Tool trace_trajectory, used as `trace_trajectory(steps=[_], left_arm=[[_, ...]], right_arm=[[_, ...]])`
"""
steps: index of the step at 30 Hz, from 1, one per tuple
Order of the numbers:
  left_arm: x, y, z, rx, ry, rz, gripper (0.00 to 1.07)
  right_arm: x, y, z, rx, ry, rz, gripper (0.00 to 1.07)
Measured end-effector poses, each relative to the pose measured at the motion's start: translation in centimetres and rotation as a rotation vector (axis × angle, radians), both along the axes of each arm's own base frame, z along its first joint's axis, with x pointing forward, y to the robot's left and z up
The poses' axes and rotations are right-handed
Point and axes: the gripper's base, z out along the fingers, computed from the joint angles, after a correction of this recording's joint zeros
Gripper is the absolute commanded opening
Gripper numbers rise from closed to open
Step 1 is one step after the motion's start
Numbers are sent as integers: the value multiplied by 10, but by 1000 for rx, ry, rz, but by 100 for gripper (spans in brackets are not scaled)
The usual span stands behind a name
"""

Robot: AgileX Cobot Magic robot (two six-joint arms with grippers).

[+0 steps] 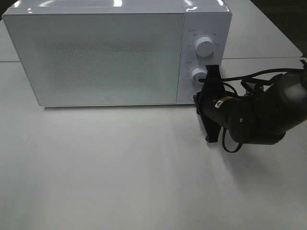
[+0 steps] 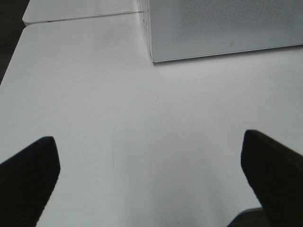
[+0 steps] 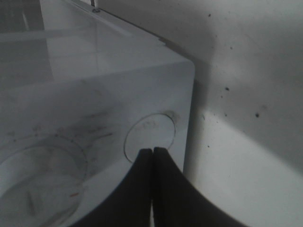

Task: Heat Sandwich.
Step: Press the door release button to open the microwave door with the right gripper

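Note:
The sandwich is out of view in every frame. The white microwave [image 1: 105, 52] stands at the back of the table with its door closed. My right gripper [image 1: 197, 97] is shut, its joined fingertips [image 3: 152, 151] resting at the round button [image 3: 150, 131] at the bottom of the control panel, below the lower knob [image 1: 199, 75]. My left gripper [image 2: 149, 139] is open and empty. It hovers over bare table in front of the microwave's [image 2: 222, 28] lower left corner. The exterior high view does not show it.
An upper knob [image 1: 205, 48] sits above the lower one on the panel. The white table [image 1: 120, 167] stretches in front of the microwave. Black cables [image 1: 254, 76] trail behind the right arm. A seam between two tabletops [image 2: 85, 18] runs left of the microwave.

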Motion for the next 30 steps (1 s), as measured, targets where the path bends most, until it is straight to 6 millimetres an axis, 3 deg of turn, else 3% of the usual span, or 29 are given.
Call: trace_trajectory(steps=[17,30], left_arm=[[0,0,0,0,0,0,103],[0,0,0,0,0,0,103]], right_arm=[[19,4,-16,2,-2,-24,0],[20,3,-8,10,-27,-34,0]])
